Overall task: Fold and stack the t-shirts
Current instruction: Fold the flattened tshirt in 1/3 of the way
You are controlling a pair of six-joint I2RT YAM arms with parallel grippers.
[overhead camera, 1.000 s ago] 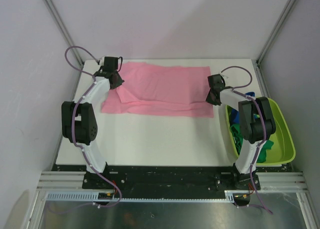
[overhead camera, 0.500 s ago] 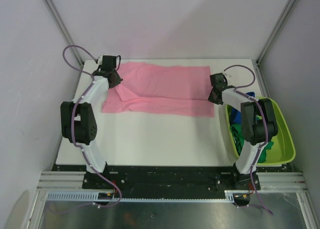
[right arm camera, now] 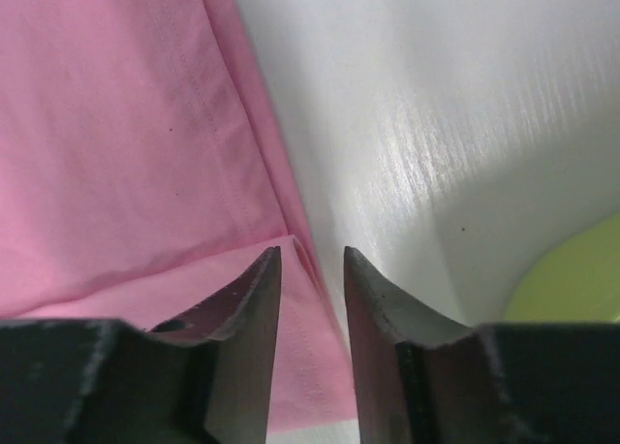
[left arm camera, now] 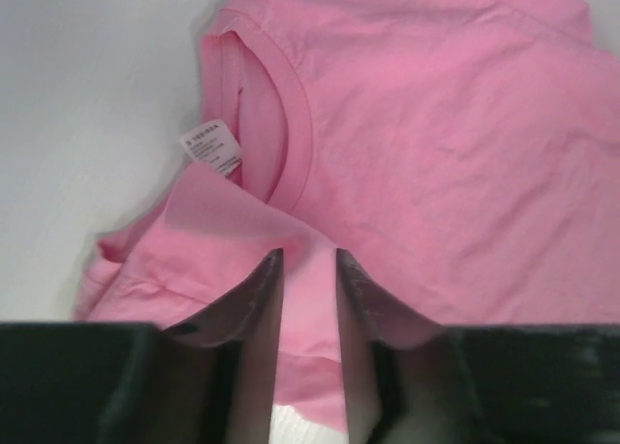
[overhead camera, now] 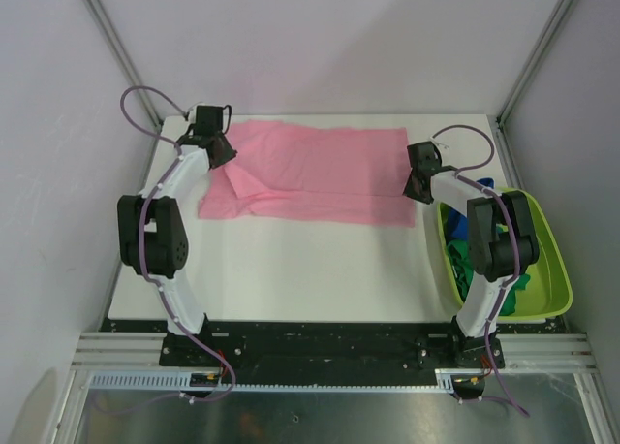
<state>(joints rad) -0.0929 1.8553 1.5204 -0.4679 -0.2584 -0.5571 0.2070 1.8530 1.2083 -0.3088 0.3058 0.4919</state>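
Observation:
The light pink t-shirt (overhead camera: 329, 168) lies spread across the back of the white table (overhead camera: 291, 269), with its near part folded over. My left gripper (overhead camera: 221, 156) is at the shirt's left end, by the collar (left arm camera: 291, 114) and the white label (left arm camera: 213, 145). Its jaws are parted and empty, with the pink fold (left arm camera: 310, 299) let go below them. My right gripper (overhead camera: 417, 187) is at the shirt's right edge, jaws parted and empty, with the hemmed pink edge (right arm camera: 315, 366) let go below them. Dark green (overhead camera: 463, 265) and royal blue (overhead camera: 484, 184) shirts lie crumpled in the tub.
The lime-green plastic tub (overhead camera: 557, 269) stands at the right edge of the table, beside my right arm; its rim shows in the right wrist view (right arm camera: 581, 279). Grey walls and frame posts enclose the table on three sides.
Both grippers have moved a little toward the back of the table and have opened, letting go of the pink fabric. The folded layer's near edge has shifted back slightly.

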